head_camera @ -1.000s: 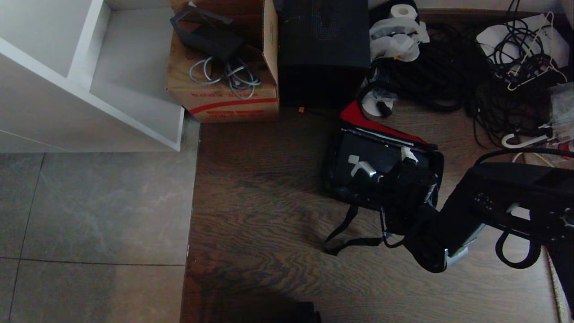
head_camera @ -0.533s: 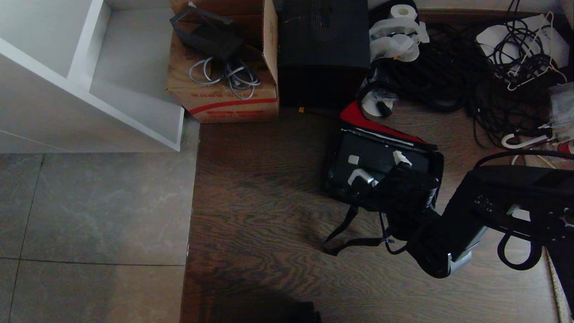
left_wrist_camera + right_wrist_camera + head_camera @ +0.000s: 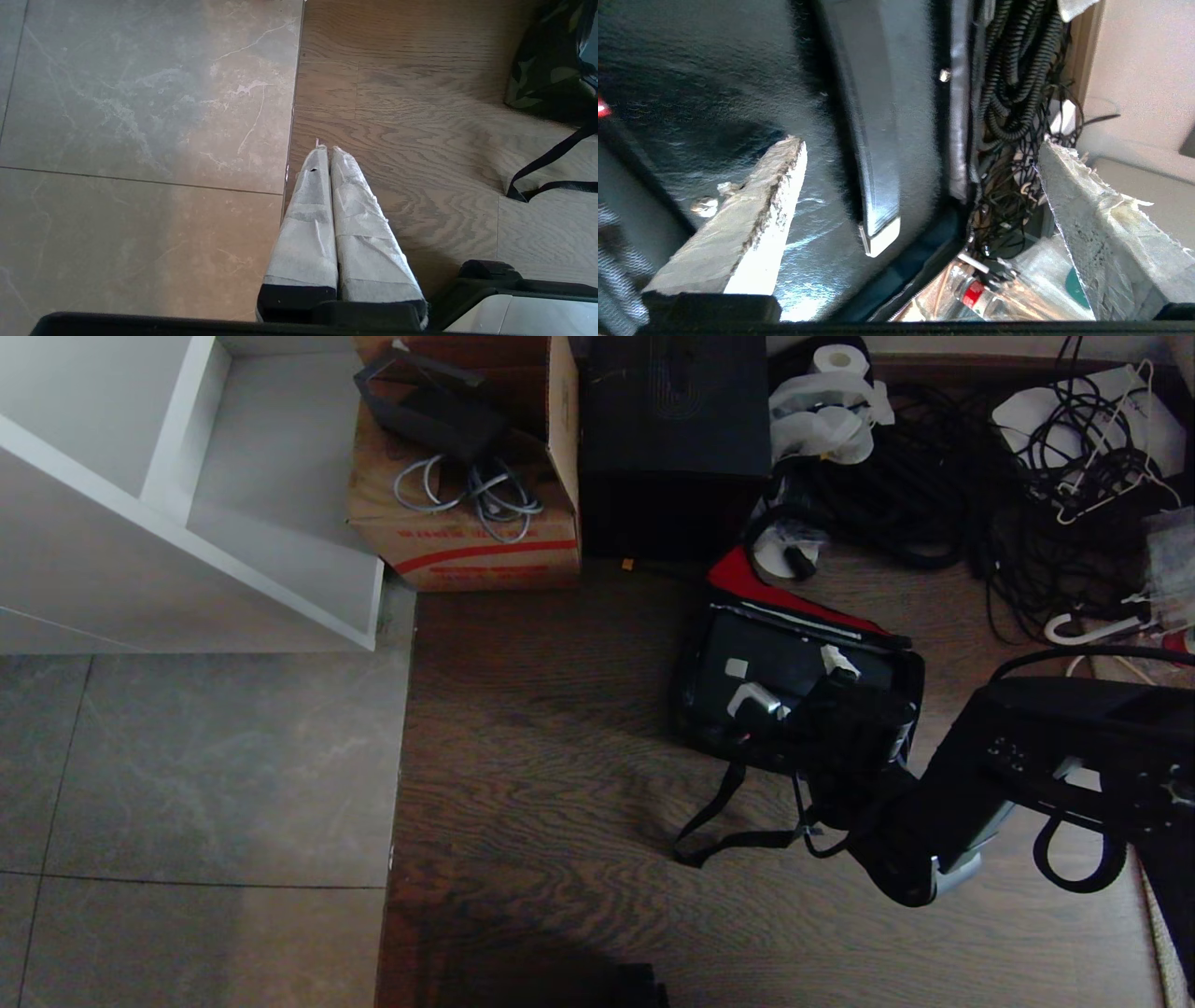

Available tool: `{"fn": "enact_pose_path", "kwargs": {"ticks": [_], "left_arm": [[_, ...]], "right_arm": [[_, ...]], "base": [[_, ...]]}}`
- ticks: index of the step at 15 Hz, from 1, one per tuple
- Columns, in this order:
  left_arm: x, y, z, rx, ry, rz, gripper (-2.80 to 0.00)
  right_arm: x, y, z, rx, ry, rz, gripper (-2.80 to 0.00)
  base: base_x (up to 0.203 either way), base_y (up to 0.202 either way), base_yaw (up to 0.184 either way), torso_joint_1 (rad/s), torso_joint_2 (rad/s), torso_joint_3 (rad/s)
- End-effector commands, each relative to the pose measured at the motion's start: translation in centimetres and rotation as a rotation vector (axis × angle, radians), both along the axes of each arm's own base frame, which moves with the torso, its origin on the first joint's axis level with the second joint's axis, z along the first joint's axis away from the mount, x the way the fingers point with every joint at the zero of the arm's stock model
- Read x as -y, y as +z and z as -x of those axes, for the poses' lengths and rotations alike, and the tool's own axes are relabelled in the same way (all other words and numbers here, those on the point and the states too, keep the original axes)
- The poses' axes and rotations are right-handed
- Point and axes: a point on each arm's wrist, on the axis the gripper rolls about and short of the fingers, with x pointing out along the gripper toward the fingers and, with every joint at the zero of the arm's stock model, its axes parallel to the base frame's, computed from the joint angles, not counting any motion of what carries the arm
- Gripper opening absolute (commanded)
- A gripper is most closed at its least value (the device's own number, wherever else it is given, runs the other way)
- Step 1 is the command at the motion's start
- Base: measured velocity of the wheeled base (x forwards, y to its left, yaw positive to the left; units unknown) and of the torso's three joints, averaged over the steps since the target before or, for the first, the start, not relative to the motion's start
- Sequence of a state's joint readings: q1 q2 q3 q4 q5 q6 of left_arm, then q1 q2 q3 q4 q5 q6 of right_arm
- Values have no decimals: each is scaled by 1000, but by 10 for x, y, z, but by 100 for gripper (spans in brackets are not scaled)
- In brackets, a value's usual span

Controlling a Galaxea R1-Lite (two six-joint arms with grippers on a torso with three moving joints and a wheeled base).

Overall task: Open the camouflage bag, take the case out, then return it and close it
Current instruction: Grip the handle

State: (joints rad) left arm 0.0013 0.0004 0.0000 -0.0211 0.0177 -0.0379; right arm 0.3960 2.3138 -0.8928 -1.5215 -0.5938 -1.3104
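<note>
The case (image 3: 775, 677) sits inside the open bag (image 3: 695, 709) on the wood floor, red lid panel (image 3: 747, 581) flopped back. The right tool (image 3: 794, 695) hovers over the case top, fingers spread wide with the handle (image 3: 873, 140) between them. The step looks like grasping the case; next it needs to sink and pinch the handle squarely. The left tool (image 3: 325, 154), pressed together, hangs parked over the floor.
</note>
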Motion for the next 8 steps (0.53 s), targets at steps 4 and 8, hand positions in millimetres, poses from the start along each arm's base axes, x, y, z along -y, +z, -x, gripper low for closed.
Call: {"fn": "enact_pose_path", "kwargs": {"ticks": [4, 8], "left_arm": [[0, -3, -1, -8, 1, 1, -280], [0, -3, -1, -10, 1, 0, -280]], "right_arm": [[4, 19, 4, 44, -10, -18, 0], [5, 30, 6, 71, -12, -21, 0]], "base": [[0, 0, 0, 0, 0, 0], [0, 0, 0, 0, 0, 0]]}}
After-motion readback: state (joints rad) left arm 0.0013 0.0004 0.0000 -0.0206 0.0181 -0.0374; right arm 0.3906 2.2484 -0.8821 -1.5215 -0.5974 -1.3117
